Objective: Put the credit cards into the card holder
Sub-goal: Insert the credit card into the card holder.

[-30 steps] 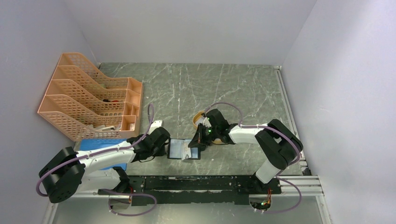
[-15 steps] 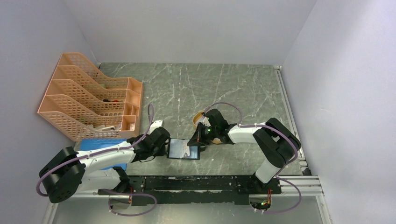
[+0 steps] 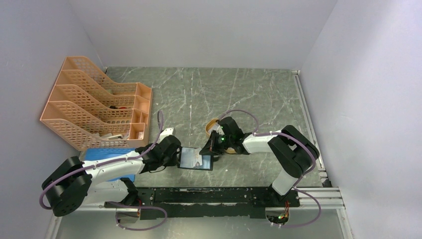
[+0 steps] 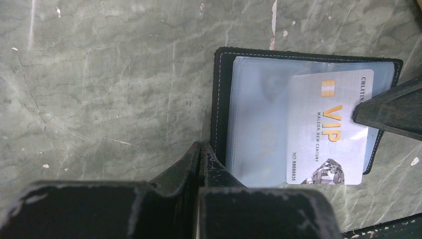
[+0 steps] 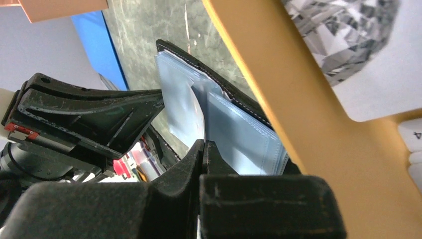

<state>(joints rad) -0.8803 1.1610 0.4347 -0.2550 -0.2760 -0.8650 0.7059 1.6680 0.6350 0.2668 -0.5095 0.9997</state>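
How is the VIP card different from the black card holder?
The VIP card is white with gold letters; the card holder is black with shiny bluish pockets. The VIP card is smaller and covers only part of the card holder. The VIP card is one flat piece, while the card holder lies folded open. Both are rectangles with rounded corners.

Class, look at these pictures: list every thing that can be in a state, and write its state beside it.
card holder, open flat on the table, clear pockets up.
VIP card, lying askew over the pockets, not slid in.
left pincer, shut on the card holder's edge.
right pincer, shut on the VIP card's edge.
orange tray, holding another card.
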